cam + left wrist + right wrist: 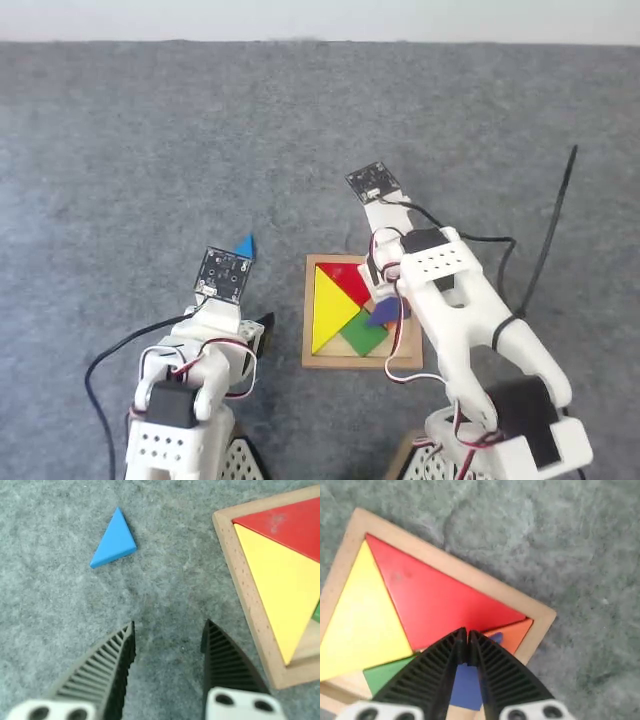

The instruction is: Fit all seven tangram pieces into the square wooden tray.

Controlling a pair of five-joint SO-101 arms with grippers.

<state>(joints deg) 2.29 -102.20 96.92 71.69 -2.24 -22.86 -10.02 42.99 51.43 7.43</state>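
The square wooden tray [308, 315] holds a red triangle [440, 600], a yellow triangle [360, 625], a green piece [385, 675], an orange piece [512, 632] and a blue-purple piece [465, 687]. My right gripper [467, 632] is shut, its tips together just above the blue-purple piece [385, 313] near the tray's right side. A light blue triangle [115, 542] lies on the carpet left of the tray [245, 590]. My left gripper [170, 627] is open over bare carpet between that triangle [244, 246] and the tray, with nothing between its fingers.
Grey carpet covers the whole table. A strip of bare tray floor [340, 690] shows along the tray's front edge. Black cables [545, 250] stick out in the air to the right of the right arm.
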